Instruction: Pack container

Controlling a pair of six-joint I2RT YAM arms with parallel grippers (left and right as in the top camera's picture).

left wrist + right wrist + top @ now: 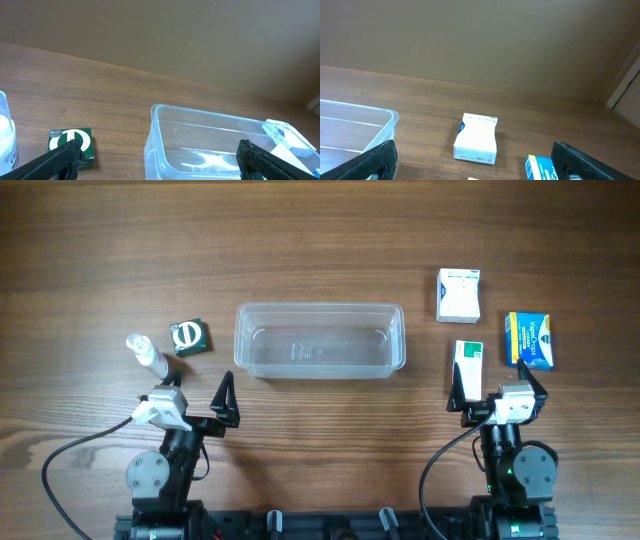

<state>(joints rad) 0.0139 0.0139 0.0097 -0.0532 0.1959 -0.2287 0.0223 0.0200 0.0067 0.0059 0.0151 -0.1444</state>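
Observation:
The clear plastic container (320, 340) sits empty at the table's middle; it also shows in the left wrist view (220, 145) and at the left edge of the right wrist view (355, 127). Left of it lie a small green box (189, 336) and a small white bottle (146, 355). Right of it lie a white box (459, 294), a green-and-white box (468, 365) and a blue-and-yellow box (529, 340). My left gripper (200, 398) is open and empty, near the container's front left corner. My right gripper (497, 388) is open and empty, by the near end of the green-and-white box.
The table is brown wood (320, 230). A beige wall (470, 40) stands beyond its far edge. Cables run from both grippers to the front edge.

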